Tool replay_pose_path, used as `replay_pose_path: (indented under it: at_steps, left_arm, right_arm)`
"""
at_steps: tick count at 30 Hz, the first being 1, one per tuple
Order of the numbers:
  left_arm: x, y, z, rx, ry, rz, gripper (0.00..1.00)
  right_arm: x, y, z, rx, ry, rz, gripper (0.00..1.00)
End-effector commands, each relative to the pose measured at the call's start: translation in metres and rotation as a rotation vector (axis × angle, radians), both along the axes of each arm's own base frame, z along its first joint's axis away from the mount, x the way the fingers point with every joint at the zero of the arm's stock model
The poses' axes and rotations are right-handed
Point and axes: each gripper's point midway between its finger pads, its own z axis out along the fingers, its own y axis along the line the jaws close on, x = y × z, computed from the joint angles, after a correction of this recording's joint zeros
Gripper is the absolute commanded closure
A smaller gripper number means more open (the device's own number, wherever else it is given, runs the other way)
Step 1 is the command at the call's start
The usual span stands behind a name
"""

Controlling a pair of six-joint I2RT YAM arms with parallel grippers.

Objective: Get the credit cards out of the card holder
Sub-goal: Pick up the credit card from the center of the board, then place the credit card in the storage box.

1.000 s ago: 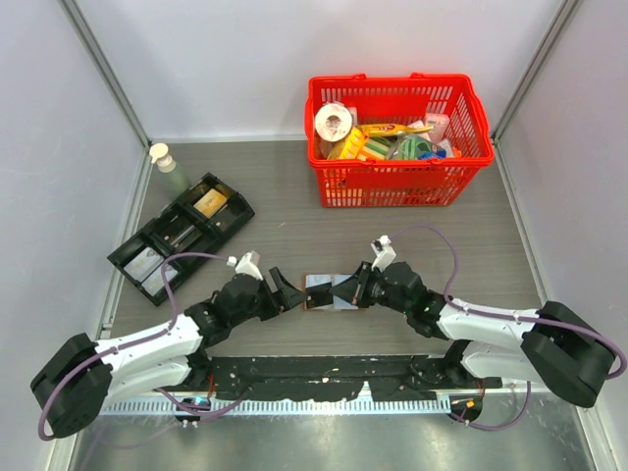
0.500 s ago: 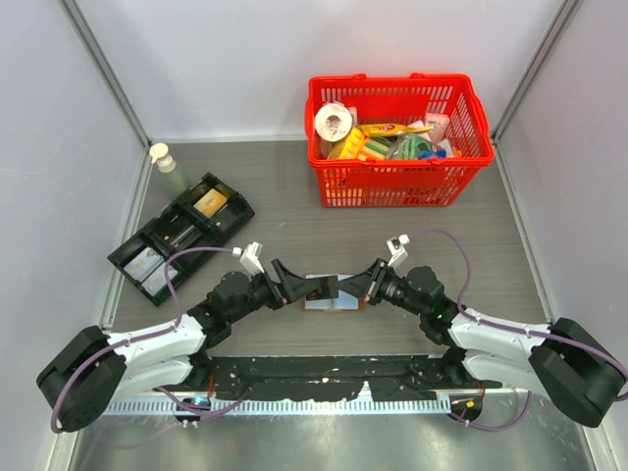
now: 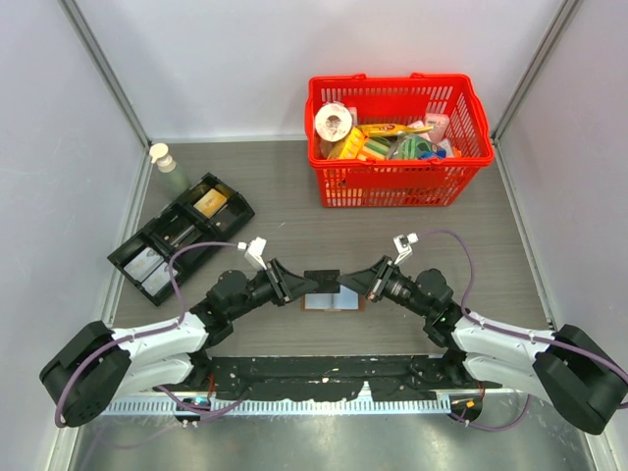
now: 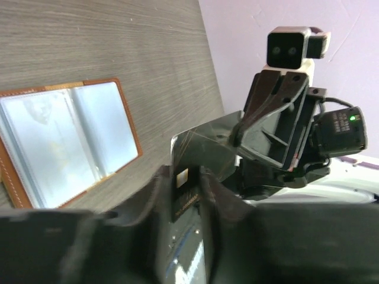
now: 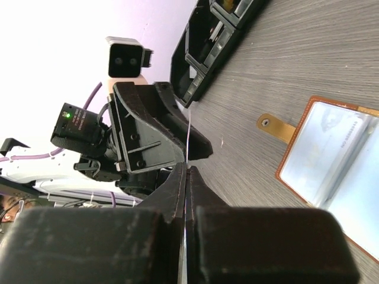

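Note:
The card holder lies open on the table between the arms, brown outside and pale grey-blue inside, with its tab pointing left. A dark credit card hangs just above it. My right gripper is shut on the card's right end, and the card shows edge-on past its tips. My left gripper straddles the card's other end. Its fingers stand narrowly apart, with a slit showing between them.
A black compartmented tray lies at the left, with a small bottle behind it. A red basket full of items stands at the back right.
The right gripper has lifted the card off the holder. The left gripper has come in onto the card's left end, and its jaws have narrowed from wide open.

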Motion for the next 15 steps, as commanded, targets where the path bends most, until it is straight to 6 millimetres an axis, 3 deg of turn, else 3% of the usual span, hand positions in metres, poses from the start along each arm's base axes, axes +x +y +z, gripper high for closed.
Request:
replay_pose_path:
  at_steps: [1, 4, 6, 10, 11, 14, 15]
  left_arm:
    - [0.007, -0.004, 0.041, -0.085, -0.095, 0.003, 0.83]
    - [0.009, -0.004, 0.044, -0.059, -0.109, 0.012, 1.00]
    - [0.012, -0.002, 0.044, -0.013, -0.122, 0.019, 1.00]
    - [0.027, 0.007, 0.052, 0.086, -0.172, 0.093, 1.00]
    - [0.032, 0.013, 0.053, 0.119, -0.180, 0.123, 1.00]
    - [0.056, 0.041, 0.058, 0.211, -0.199, 0.273, 1.00]
    - [0.065, 0.053, 0.060, 0.243, -0.200, 0.325, 1.00]
  right_arm:
    - [-0.001, -0.003, 0.011, 0.047, -0.036, -0.002, 0.99]
    - [0.001, -0.004, 0.008, 0.046, -0.025, -0.014, 0.99]
    - [0.003, -0.006, 0.007, 0.046, -0.025, -0.029, 0.98]
    - [0.007, -0.012, -0.003, -0.022, -0.024, -0.060, 0.69]
    - [0.007, -0.013, -0.001, -0.039, -0.052, -0.062, 0.56]
    - [0.010, -0.021, -0.013, -0.141, -0.056, -0.095, 0.31]
    - [0.011, -0.025, -0.011, -0.156, -0.078, -0.109, 0.28]
